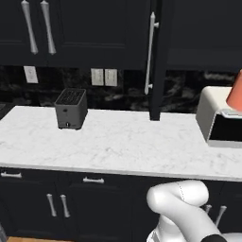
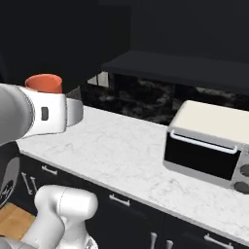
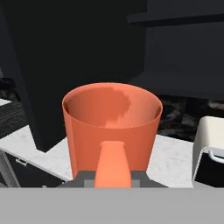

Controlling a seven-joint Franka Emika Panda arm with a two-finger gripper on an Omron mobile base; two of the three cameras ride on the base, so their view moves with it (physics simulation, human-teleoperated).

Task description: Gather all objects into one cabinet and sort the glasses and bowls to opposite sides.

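Observation:
An orange mug (image 3: 111,127) is held upright in the air, its handle (image 3: 113,164) turned toward the hand camera. My gripper (image 3: 113,178) is shut on it, and the mug hides most of the fingers. The same orange mug (image 2: 44,82) shows above my white hand in the right base view, and a sliver of it (image 1: 235,93) shows at the right edge of the left base view. The black upper cabinet's tall door (image 1: 156,56) with its white bar handle (image 1: 150,52) stands swung open. Its dark shelf (image 2: 180,65) lies ahead of the mug. The other mug and both bowls are out of view.
A white toaster oven (image 2: 209,143) sits on the marble counter (image 1: 123,142), just right of the mug. A dark toaster (image 1: 71,108) stands at the counter's left. Black drawers with white pulls (image 1: 93,180) run below the counter edge.

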